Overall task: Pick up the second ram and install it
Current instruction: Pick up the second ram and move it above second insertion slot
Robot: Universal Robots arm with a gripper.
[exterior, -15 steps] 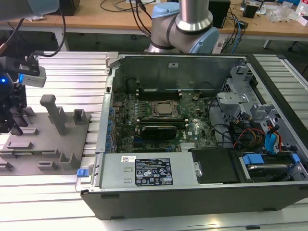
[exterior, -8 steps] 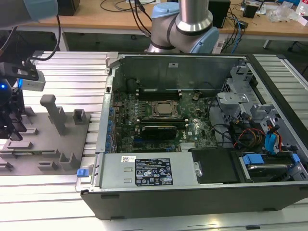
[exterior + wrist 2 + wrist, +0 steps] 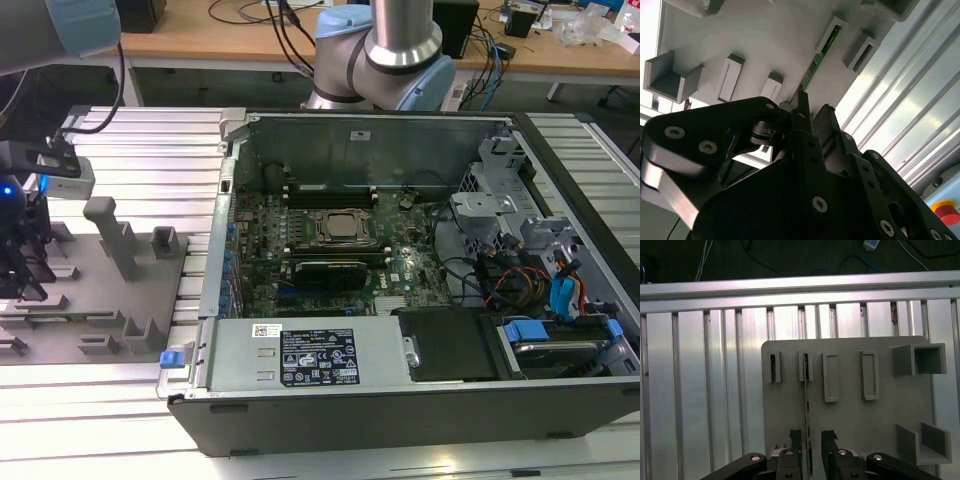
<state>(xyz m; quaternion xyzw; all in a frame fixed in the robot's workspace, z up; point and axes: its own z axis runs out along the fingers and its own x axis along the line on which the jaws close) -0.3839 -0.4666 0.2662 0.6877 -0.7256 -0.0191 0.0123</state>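
Observation:
The second ram [image 3: 806, 395] is a thin green stick standing on edge in a slot of the grey fixture plate [image 3: 850, 415]. In both wrist views my gripper [image 3: 811, 439] is part open above the ram. One finger [image 3: 796, 440] is nearer the ram, and the other finger stands off with a gap. The second wrist view shows the green ram [image 3: 816, 62] running away from the gripper [image 3: 812, 107] across the plate [image 3: 765, 45]. In the exterior view the gripper [image 3: 20, 265] hangs over the plate [image 3: 100, 310] at the exterior view's far left.
An open computer case [image 3: 400, 140] lies to the exterior view's right of the plate, with the processor socket [image 3: 338, 226] and black memory slots [image 3: 325, 190] on its motherboard. Upright blocks [image 3: 115, 235] rise from the plate. Ribbed aluminium table rails [image 3: 705, 390] run under everything.

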